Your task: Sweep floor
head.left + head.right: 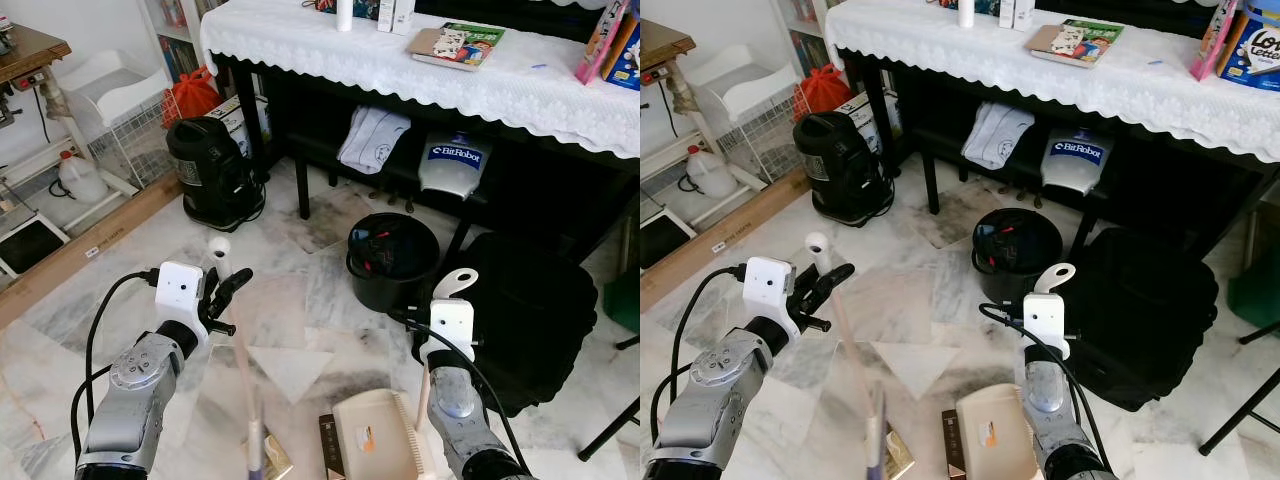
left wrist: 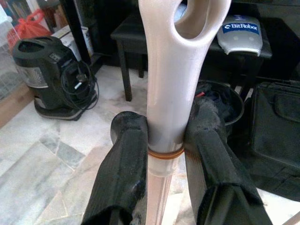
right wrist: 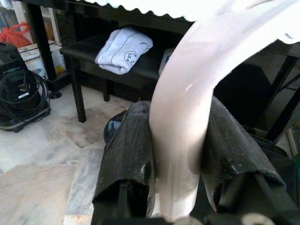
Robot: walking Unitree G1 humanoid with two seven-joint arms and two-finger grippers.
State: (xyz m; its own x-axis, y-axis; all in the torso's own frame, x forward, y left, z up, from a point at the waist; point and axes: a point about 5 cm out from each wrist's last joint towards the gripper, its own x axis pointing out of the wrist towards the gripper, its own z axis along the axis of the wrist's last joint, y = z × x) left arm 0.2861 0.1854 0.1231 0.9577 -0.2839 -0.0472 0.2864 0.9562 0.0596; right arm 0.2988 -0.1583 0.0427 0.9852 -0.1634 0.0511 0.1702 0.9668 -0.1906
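My left gripper (image 1: 228,288) is shut on the cream broom handle (image 1: 218,247) just below its looped top, and the left wrist view shows both fingers (image 2: 126,154) pressed against the handle (image 2: 164,93). The broom shaft (image 1: 245,370) slants down toward the floor in front of me. My right gripper (image 3: 178,140) is shut on the curved cream handle (image 1: 455,284) of the dustpan (image 1: 375,435), which sits low on the marble floor between my arms. A small brown box (image 1: 330,445) and a gold scrap (image 1: 272,462) lie on the floor beside the dustpan.
Ahead stands a black bin (image 1: 392,258), with a black bag (image 1: 530,310) to its right. A black vacuum cleaner (image 1: 210,170) stands at the left. Behind them a table with a white lace cloth (image 1: 330,50) covers a dark bench. A wooden plank (image 1: 80,250) edges the left.
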